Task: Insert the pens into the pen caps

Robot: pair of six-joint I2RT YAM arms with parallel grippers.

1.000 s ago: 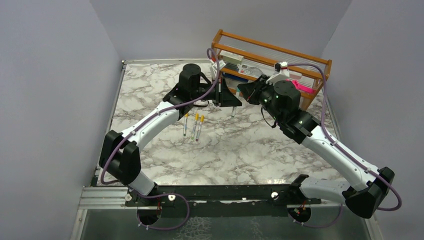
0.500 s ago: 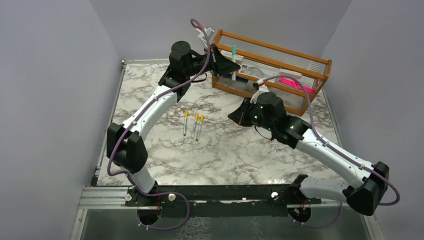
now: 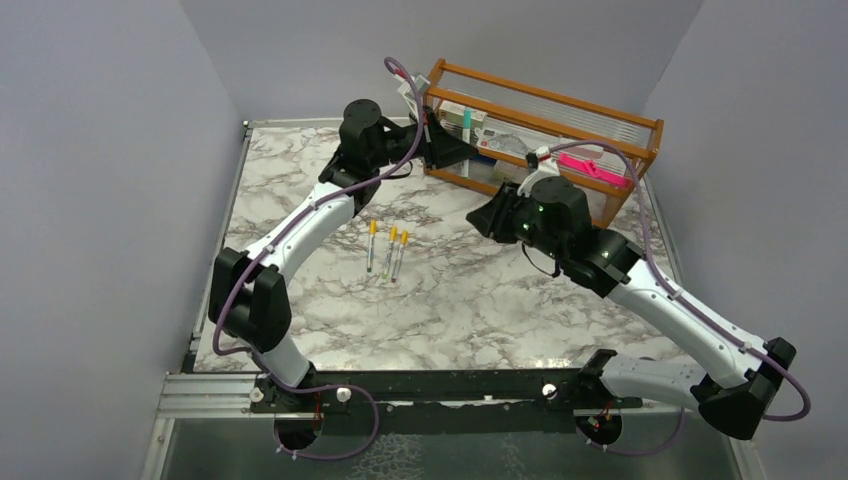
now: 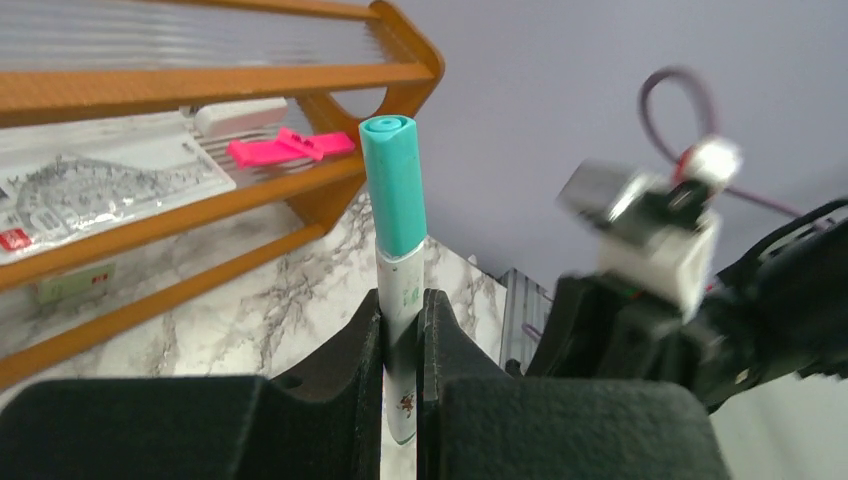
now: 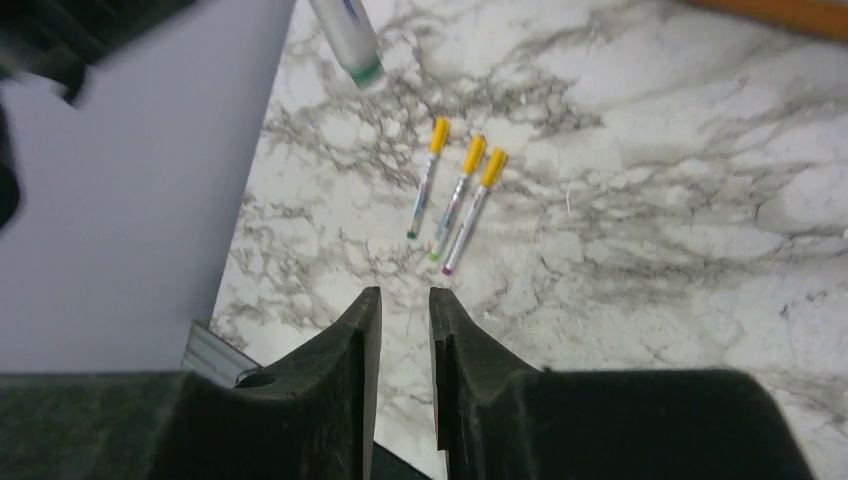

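Note:
My left gripper (image 3: 452,143) is shut on a silvery-white pen (image 4: 397,285) that wears a teal cap (image 4: 393,185). It holds the pen upright in the air just in front of the wooden rack (image 3: 545,100). The capped pen (image 3: 467,121) also shows in the top view. My right gripper (image 3: 487,217) hovers over the table to the right, its jaws slightly apart and empty (image 5: 403,300). Three pens with yellow caps (image 3: 388,250) lie side by side on the marble, left of centre, and they also show in the right wrist view (image 5: 460,195).
The wooden rack (image 4: 200,80) at the back right holds a pink flat object (image 3: 590,165), a white item and clear packets. Grey walls close in on the left, back and right. The held pen's lower end (image 5: 347,35) shows at the top of the right wrist view.
The two grippers have drawn apart. My left gripper lifted the teal-capped pen toward the rack, then lowered a little. My right gripper moved down and toward the front, empty.

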